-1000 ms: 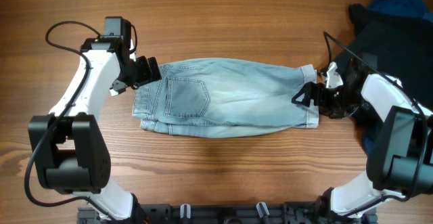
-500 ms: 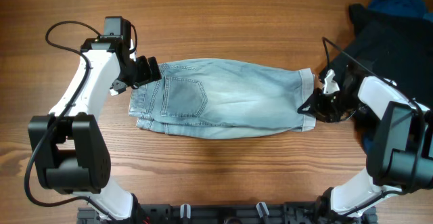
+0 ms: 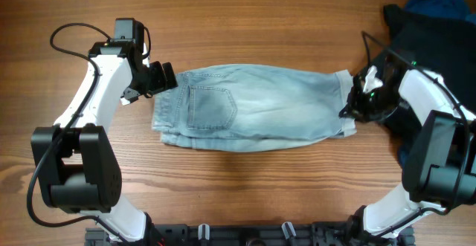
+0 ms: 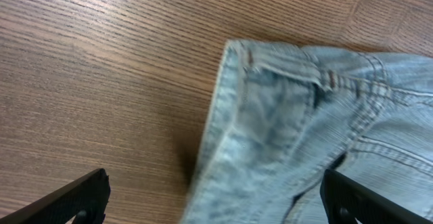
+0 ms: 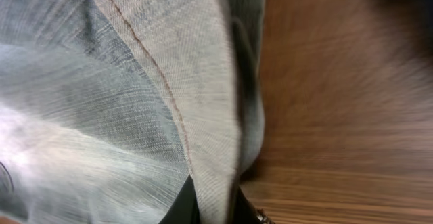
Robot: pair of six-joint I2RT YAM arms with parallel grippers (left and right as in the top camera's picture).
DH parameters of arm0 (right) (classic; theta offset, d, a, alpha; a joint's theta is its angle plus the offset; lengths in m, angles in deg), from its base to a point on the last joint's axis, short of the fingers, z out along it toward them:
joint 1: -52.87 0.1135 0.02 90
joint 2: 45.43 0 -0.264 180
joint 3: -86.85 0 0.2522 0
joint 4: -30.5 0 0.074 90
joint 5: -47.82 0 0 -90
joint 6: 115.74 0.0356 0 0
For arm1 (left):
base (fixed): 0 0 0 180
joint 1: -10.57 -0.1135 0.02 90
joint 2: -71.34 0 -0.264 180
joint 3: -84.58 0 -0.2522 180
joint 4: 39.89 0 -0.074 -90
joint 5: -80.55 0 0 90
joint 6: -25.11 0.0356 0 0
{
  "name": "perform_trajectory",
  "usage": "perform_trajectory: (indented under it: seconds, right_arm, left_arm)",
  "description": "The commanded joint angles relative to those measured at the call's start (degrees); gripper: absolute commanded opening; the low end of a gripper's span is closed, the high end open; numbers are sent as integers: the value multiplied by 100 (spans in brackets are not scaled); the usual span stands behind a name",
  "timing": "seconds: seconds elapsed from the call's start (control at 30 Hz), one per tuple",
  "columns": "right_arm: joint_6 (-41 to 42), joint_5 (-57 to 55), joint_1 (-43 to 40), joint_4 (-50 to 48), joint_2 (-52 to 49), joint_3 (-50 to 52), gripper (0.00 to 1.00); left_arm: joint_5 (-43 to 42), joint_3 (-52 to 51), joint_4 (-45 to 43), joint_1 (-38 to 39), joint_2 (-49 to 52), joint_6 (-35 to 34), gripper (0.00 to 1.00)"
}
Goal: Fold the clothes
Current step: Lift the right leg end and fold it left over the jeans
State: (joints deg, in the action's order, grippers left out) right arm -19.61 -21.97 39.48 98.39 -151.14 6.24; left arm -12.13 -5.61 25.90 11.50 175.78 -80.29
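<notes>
Right gripper (image 3: 351,109): jaws closed, pinching hem fold of denim (image 3: 260,105).
Left gripper (image 3: 169,76): jaws wide apart at waistband corner, gripping nothing.
Denim: flat mid-table (image 3: 245,15), waistband left, hem right.
Arms: each reaches inward from its side; right one beside black garment (image 3: 420,34).

Right gripper (image 5: 211,209) fingertips cut off by frame's bottom edge, pads buried in denim garment (image 5: 101,102) hem. Table (image 5: 325,82) right of claw blurred. Left gripper (image 4: 216,204) fingers (image 4: 74,200) clipped at bottom corners. Black garment (image 3: 416,30) behind right claw runs offscreen.
</notes>
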Motion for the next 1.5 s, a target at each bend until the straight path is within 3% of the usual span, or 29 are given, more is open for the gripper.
perform_trajectory:
  seconds: [0.0, 0.33, 0.97, 1.47]
  right_arm:
    - [39, -411, 7, 219, -79, -636, 4]
    - [2, -1064, 638, 850, -79, -1552, 4]
    - [1034, -833, 3161, 809, -79, -1609, 4]
    - [1349, -236, 3783, 656, -79, -1609, 4]
  left_arm:
    - [76, 105, -13, 9, -140, 15, 100]
    - [76, 105, -13, 9, -140, 15, 100]
    - [76, 105, 31, 9, -140, 15, 100]
    - [76, 105, 28, 2, -138, 15, 100]
